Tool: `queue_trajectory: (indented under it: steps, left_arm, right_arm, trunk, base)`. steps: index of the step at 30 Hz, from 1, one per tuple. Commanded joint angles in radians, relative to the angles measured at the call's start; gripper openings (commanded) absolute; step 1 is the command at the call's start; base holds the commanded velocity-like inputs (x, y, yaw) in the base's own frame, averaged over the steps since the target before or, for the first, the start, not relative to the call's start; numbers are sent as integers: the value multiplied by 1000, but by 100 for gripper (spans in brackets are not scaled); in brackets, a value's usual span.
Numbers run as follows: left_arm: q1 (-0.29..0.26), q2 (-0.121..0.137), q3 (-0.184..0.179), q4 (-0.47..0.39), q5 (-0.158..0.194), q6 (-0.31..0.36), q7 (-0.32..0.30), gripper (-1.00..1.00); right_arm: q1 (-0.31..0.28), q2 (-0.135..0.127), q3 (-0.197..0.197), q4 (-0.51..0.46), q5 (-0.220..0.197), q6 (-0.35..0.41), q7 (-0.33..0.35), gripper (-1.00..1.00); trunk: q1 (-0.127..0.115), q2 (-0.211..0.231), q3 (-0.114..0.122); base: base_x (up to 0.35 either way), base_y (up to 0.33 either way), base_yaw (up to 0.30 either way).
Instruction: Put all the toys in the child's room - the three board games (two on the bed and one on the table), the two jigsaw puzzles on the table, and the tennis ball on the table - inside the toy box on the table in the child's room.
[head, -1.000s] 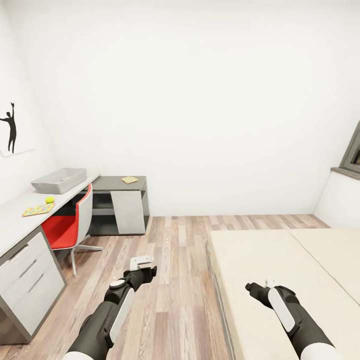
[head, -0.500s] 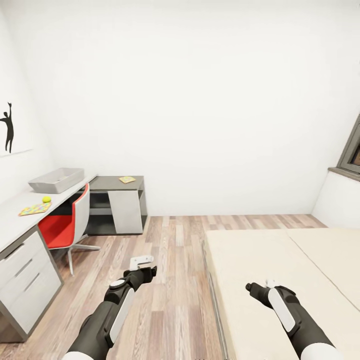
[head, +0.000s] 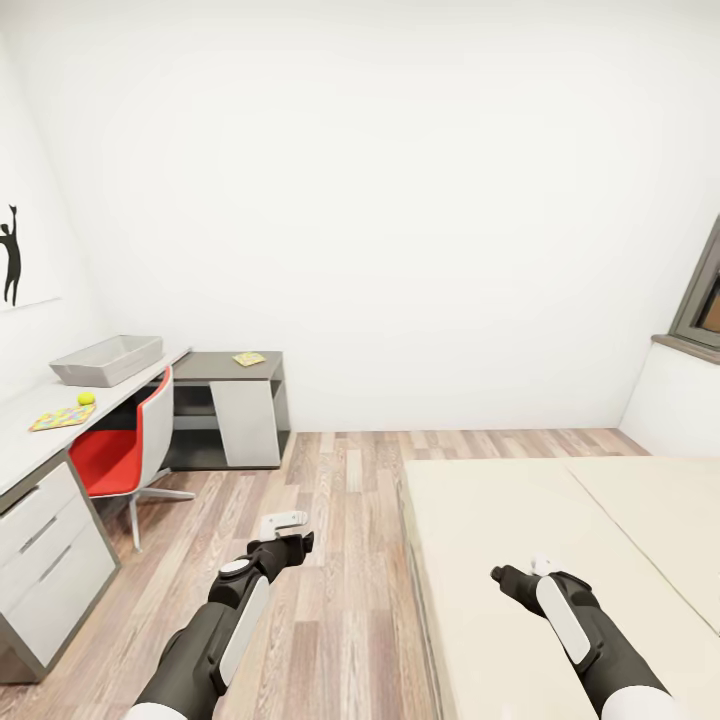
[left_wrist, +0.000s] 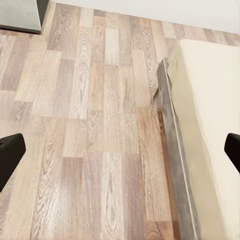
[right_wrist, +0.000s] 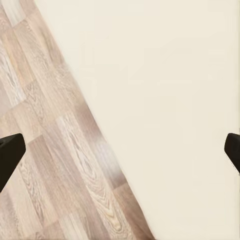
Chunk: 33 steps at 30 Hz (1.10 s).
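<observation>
The robot looks to be travelling between the desk (head: 20, 440) at the left of the frame and the bed (head: 560, 520) at the lower right, carrying nothing. On the desk sit the grey toy box (head: 107, 360), the tennis ball (head: 86, 398) and a jigsaw puzzle (head: 60, 417); no board game shows on the visible mattress, so the next move probably calls for bringing more of the bed into sight. The left gripper (left_wrist: 120, 152) hangs spread wide and empty over the floor beside the bed edge, and the right gripper (right_wrist: 120, 150) is equally spread and empty over the mattress edge.

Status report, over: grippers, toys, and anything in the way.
Both grippers open, empty: left gripper over floor, right gripper over bed. Toy box, tennis ball, puzzle on table. Red chair by the table.
</observation>
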Motion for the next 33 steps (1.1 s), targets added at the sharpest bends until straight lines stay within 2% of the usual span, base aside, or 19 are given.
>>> queue_trajectory:
  steps: [1, 33]
  left_arm:
    - [0, 0, -2, -1, 11, 5, 9, 100]
    - [0, -1, -2, -2, 11, 4, 9, 100]
  right_arm:
    - [0, 0, 1, -1, -11, 3, -8, 100]
    - [0, 0, 1, -1, -11, 3, -8, 100]
  trunk:
    - [1, -1, -1]
    - [1, -1, -1]
  base:
    - [0, -92, 0]
    - [0, -73, 0]
